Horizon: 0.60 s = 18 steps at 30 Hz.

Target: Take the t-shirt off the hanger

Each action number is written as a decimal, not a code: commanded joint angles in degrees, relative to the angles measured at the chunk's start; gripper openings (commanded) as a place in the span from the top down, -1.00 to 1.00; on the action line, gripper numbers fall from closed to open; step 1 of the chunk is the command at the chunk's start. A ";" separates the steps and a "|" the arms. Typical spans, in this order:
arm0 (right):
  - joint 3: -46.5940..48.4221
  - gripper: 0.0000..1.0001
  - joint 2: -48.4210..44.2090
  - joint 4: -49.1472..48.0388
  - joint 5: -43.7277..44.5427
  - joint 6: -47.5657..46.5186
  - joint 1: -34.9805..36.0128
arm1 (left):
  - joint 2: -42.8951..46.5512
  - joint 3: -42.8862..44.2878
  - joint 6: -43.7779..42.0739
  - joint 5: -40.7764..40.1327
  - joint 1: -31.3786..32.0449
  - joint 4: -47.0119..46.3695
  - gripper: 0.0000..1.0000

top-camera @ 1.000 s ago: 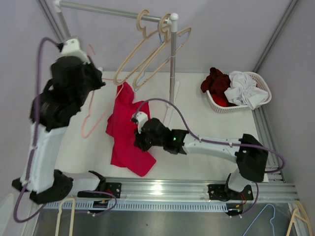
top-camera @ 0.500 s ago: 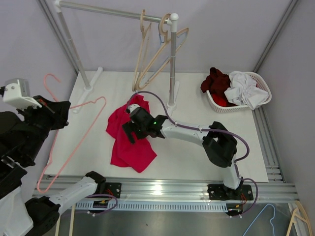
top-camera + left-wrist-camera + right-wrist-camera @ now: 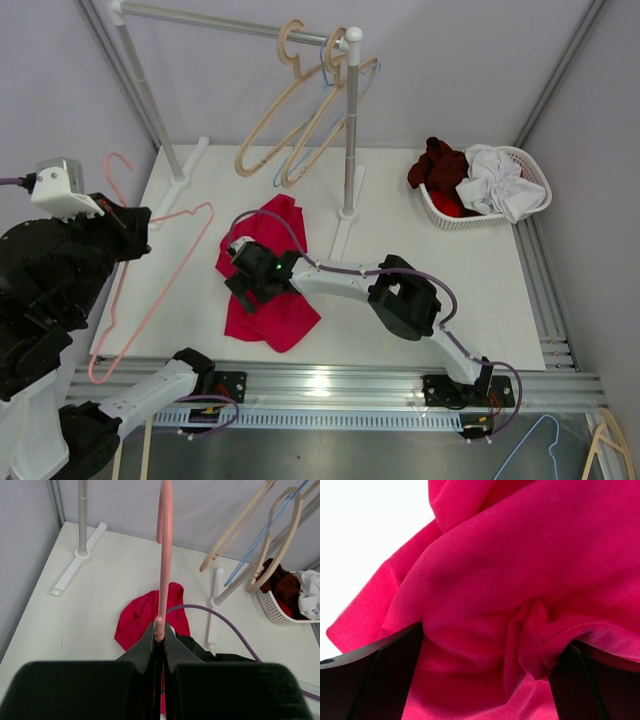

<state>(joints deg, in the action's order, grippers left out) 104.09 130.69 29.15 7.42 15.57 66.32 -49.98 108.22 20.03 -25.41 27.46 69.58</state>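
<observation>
Left gripper (image 3: 143, 220) (image 3: 159, 630): at the table's 9 o'clock edge, raised. Fingers pressed together, pinching the pink hanger.
Pink hanger (image 3: 185, 209) (image 3: 165, 555): bare, nothing draped on it. In the top view the hook points to 11 o'clock from the grip and the frame trails down toward 7 o'clock, over the left edge of the table (image 3: 430, 260). Well apart from the shirt.
T-shirt (image 3: 275, 310) (image 3: 142, 615) (image 3: 520, 580): red-pink, off the hanger, crumpled flat on the table at about 8 o'clock from table centre. One lobe reaches up toward 12 o'clock, the wider part spreads toward 6 o'clock.
Right gripper (image 3: 243, 283) (image 3: 490, 645): arm stretched across to 9 o'clock, head low on the shirt's middle. In the wrist view a puckered wad of cloth fills the gap and both fingers are wide open around it, just starting to close, not yet clamped on the cloth.
Rack (image 3: 349, 150): at 12 o'clock, rail along the back, one post standing on the table just beyond the shirt.
Beige hangers (image 3: 268, 120) (image 3: 235, 530): hooked on the rail near that post, tilted, with a thin blue one among them.
Basket (image 3: 455, 220) (image 3: 280, 612): white, at 2 o'clock, holding dark red and white clothes.
</observation>
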 commanded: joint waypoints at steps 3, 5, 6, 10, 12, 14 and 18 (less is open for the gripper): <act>-5.02 -0.99 0.10 7.42 0.06 2.27 -0.06 | -0.21 -2.84 -1.40 0.80 0.05 -4.36 0.99; -11.06 -0.87 -2.27 6.98 -2.58 2.44 -0.06 | -0.12 -3.54 -1.40 1.32 0.05 -5.07 0.99; -13.11 -0.35 -4.98 6.98 -3.46 2.71 -0.06 | -0.30 -4.33 -1.49 1.41 0.05 -5.68 0.98; -23.31 1.00 -14.37 6.27 -11.10 3.59 -0.67 | -1.00 -5.66 -1.75 1.68 0.05 -7.17 0.99; -26.99 1.00 -19.40 7.24 -12.60 3.59 -1.63 | -1.18 -6.01 -2.36 1.42 -0.04 -7.79 0.99; -28.06 1.00 -29.41 8.99 -13.31 3.76 -3.12 | -1.27 -5.83 -3.15 0.63 -0.13 -8.41 0.99; -23.26 1.00 -46.03 13.12 -11.56 4.73 -14.95 | -1.62 -4.43 -4.21 0.36 -0.74 -8.50 0.99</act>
<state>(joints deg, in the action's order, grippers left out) 74.94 99.35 39.31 -4.21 18.70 60.14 -51.09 102.43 17.85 -24.91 27.22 63.94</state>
